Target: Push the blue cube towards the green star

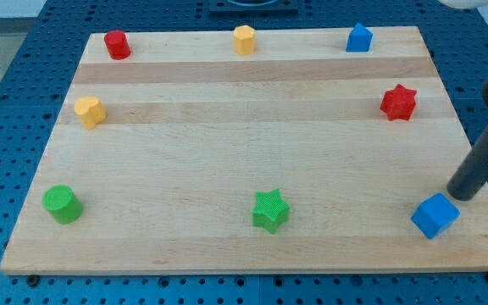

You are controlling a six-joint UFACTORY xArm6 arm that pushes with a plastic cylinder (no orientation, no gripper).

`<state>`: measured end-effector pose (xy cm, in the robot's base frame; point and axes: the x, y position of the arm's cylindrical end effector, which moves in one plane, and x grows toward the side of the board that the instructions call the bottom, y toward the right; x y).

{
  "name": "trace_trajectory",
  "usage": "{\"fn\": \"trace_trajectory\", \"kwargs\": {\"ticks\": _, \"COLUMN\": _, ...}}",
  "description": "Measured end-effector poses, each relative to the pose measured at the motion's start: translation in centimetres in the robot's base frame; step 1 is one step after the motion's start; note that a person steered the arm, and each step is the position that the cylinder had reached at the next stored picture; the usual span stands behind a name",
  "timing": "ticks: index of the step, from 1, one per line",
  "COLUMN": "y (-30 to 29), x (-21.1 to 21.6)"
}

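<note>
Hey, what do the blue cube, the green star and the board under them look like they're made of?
The blue cube looks like matte plastic, probably 3D-printed: flat colour, faint ribbing. The green star seems the same, with a fine ridged texture on top. The board looks like unvarnished pale wood, shown by lengthwise grain and joined planks. My tip sits just above and to the right of the cube.
</note>
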<state>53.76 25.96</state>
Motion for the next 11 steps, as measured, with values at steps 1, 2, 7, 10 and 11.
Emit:
{"fn": "trace_trajectory", "kwargs": {"ticks": 1, "y": -0.4, "x": 2.0}}
{"fn": "trace_trajectory", "kwargs": {"ticks": 2, "y": -1.1, "x": 3.0}}
{"fn": "trace_trajectory", "kwargs": {"ticks": 7, "y": -6.2, "x": 4.1}}
{"fn": "trace_trajectory", "kwargs": {"ticks": 10, "y": -15.4, "x": 4.8}}
{"fn": "trace_trajectory", "kwargs": {"ticks": 11, "y": -16.0, "x": 3.7}}
